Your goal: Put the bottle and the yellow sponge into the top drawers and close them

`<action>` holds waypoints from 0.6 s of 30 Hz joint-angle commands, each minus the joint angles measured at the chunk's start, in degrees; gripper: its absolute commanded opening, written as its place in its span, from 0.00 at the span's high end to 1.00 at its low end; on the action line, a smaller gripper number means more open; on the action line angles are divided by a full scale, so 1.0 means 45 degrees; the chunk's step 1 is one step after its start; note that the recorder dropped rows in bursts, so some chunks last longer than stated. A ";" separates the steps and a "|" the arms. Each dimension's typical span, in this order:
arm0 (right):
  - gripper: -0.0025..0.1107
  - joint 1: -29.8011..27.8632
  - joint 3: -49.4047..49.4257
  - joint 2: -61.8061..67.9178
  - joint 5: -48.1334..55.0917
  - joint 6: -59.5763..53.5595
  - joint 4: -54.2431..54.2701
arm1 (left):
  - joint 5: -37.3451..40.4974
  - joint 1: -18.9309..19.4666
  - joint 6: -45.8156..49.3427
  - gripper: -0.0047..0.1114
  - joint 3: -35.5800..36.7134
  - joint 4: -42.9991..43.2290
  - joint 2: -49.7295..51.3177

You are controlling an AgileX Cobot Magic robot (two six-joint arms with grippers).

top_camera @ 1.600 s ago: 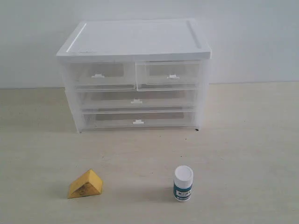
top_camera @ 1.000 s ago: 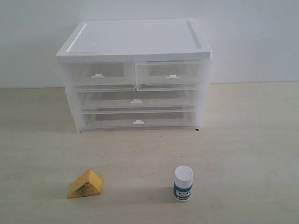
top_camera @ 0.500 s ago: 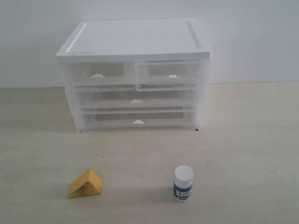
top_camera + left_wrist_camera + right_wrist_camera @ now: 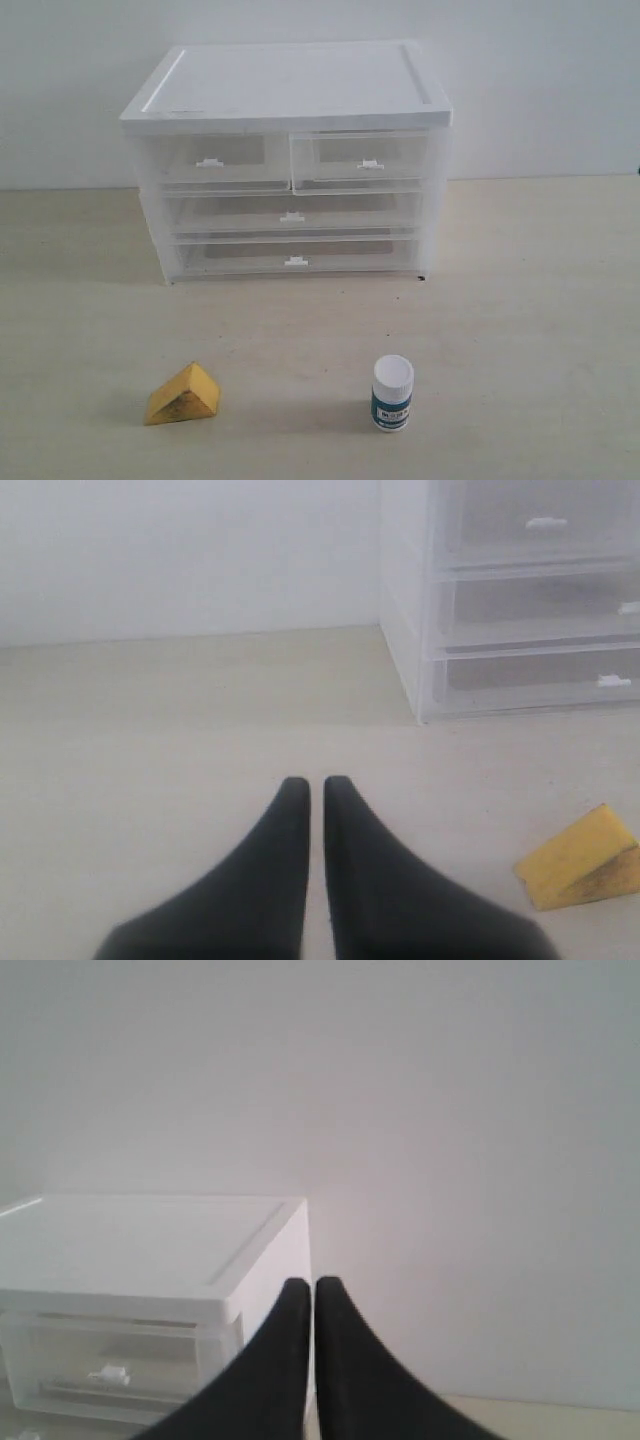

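On the table (image 4: pixel 520 300) nothing has moved: the yellow sponge (image 4: pixel 183 395) and the bottle (image 4: pixel 392 393) sit apart before the cabinet (image 4: pixel 290 85), outside the top drawers (image 4: pixel 215 160). The left claw (image 4: pixel 315 785) and right claw (image 4: pixel 312 1285) are pinched together and empty, so the task looks unstarted.

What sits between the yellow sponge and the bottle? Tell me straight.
Nothing. In the exterior view, only bare table runs from the yellow sponge to the bottle.
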 commanded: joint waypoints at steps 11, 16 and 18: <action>0.98 0.6113 -0.0103 0.5394 -0.6037 -0.7030 0.8521 | -0.0042 0.0052 -0.0001 0.92 0.0052 -0.0122 -0.0053; 0.98 0.7237 -0.0103 0.7039 -0.6837 -0.6531 0.8968 | -0.0042 0.0052 -0.0001 0.92 0.0052 -0.0122 -0.0053; 0.98 0.7377 -0.0348 0.7657 -0.6837 -0.6112 0.9032 | -0.0042 0.0052 -0.0001 0.92 0.0052 -0.0122 -0.0053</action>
